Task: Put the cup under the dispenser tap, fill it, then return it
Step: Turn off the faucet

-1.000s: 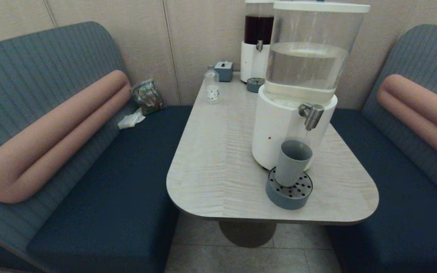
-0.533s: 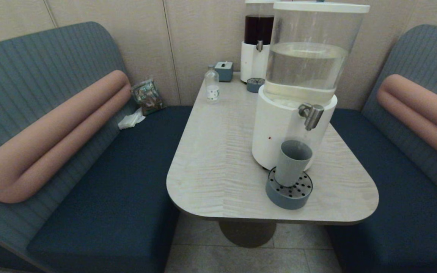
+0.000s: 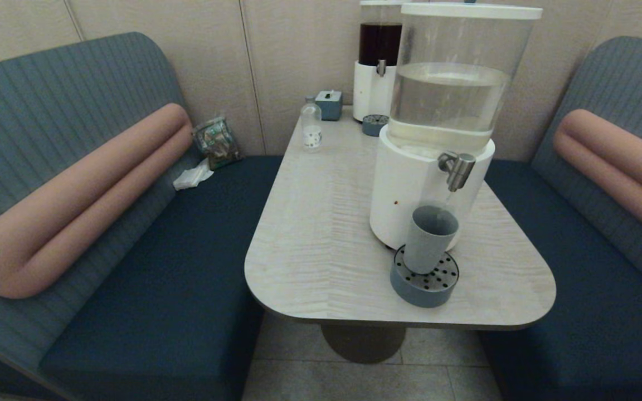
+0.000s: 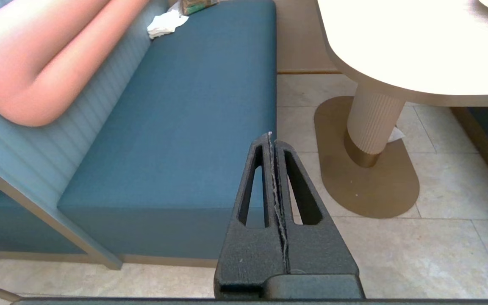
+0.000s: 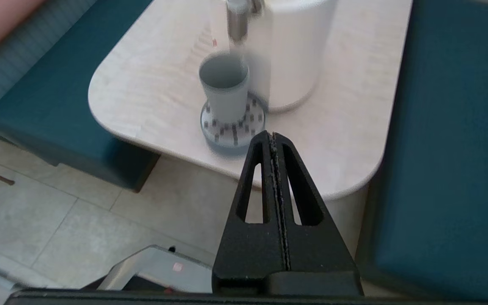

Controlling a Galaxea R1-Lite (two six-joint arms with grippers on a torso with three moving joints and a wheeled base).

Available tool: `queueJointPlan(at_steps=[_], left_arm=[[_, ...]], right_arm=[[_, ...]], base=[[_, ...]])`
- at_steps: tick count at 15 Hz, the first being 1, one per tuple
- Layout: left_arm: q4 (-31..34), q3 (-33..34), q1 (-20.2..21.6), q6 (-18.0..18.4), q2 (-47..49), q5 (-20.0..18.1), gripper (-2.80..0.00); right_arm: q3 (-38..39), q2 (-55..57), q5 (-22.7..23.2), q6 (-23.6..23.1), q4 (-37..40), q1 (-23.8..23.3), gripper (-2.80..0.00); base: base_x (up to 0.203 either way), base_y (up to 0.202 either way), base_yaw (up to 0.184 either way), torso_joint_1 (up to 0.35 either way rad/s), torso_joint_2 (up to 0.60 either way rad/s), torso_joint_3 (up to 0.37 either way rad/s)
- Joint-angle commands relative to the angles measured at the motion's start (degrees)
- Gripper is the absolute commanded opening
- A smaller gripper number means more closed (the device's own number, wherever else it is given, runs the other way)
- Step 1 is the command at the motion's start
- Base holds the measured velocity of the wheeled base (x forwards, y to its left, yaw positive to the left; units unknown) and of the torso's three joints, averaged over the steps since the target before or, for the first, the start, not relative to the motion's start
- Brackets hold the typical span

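A booth with two blue benches flanks a pale wood-grain table (image 3: 321,234); its far edge meets a beige panelled wall. One grey-blue cup (image 3: 430,239) stands upright on one round drip tray (image 3: 424,281) near the table's near right corner, directly below the dispenser tap (image 3: 458,170) of the large white-based dispenser (image 3: 410,195) with a clear tank. A thin clear stream seems to run from the tap into the cup, though it is faint. The inside of the cup is too dim to show a level.

At the far end stand a second dispenser (image 3: 378,67) with dark liquid, cut off at the top, a second small drip tray (image 3: 375,124), one clear bottle (image 3: 311,123) and one small grey box (image 3: 329,104). On the left bench lie one crumpled packet (image 3: 218,142) and one white tissue (image 3: 193,176).

Neither arm shows in the head view. The left gripper (image 4: 272,144) hangs off the table over the floor beside the left bench, fingers pressed together on nothing. The right gripper (image 5: 272,142) hovers off the table's near edge, pointed toward the cup, fingers likewise closed and empty.
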Motion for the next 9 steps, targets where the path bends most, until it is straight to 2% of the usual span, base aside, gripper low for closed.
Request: queueJointPlan(at_steps=[1,6,9], left_arm=[[0.0,0.09,-0.02,0.0,0.08,0.0,-2.8],[0.0,0.09,0.07,0.0,0.08,0.0,-2.8],[0.0,0.09,-0.01,0.0,0.08,0.0,-2.8]], right_arm=[[-2.62,8.04,0.12,-0.24,-0.94,0.28,-2.8],[-21.39,25.18,-0.24,0.09,-0.98,5.84,-2.8],[-29.23,33.99,-0.81,0.28,1.45,8.25,-2.8]], base=[[0.0,0.0,0.0,0.0,0.0,0.0],[0.0,0.0,0.0,0.0,0.0,0.0],[0.0,0.0,0.0,0.0,0.0,0.0]])
